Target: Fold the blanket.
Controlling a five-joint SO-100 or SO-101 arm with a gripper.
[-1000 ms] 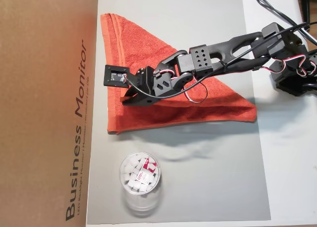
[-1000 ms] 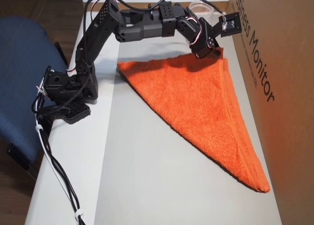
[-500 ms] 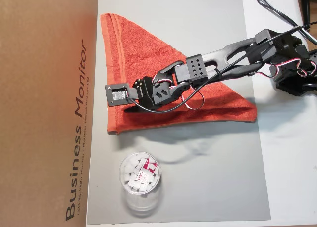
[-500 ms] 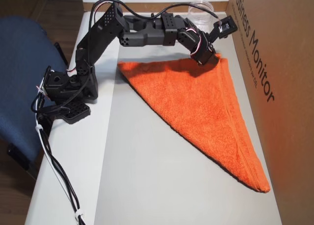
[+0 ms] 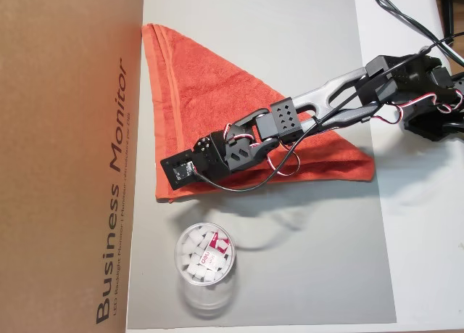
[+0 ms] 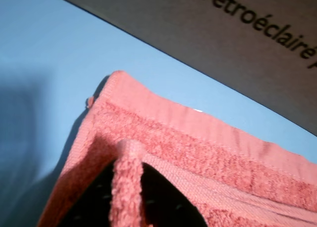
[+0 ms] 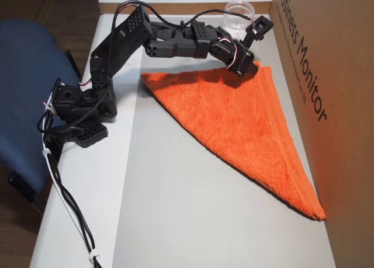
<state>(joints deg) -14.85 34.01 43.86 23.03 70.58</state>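
The blanket (image 5: 196, 93) is an orange-red terry towel that lies as a folded triangle on the grey mat (image 5: 304, 260). Its woven band runs along the edge beside the cardboard box. It also shows in the other overhead view (image 7: 245, 128) and in the wrist view (image 6: 208, 158). My gripper (image 5: 210, 172) is low over the towel near its corner by the jar, as the other overhead view (image 7: 244, 69) also shows. In the wrist view my gripper (image 6: 128, 197) is shut on a pinched ridge of the towel, between the black fingers (image 6: 89, 204).
A brown cardboard box (image 5: 65, 151) printed "Business Monitor" borders the mat along the towel's banded edge. A clear jar (image 5: 205, 264) of white cubes stands on the mat close to the gripper. The arm's base (image 7: 79, 104) and its cables (image 7: 64, 192) sit on the white table beside a blue chair (image 7: 23, 93).
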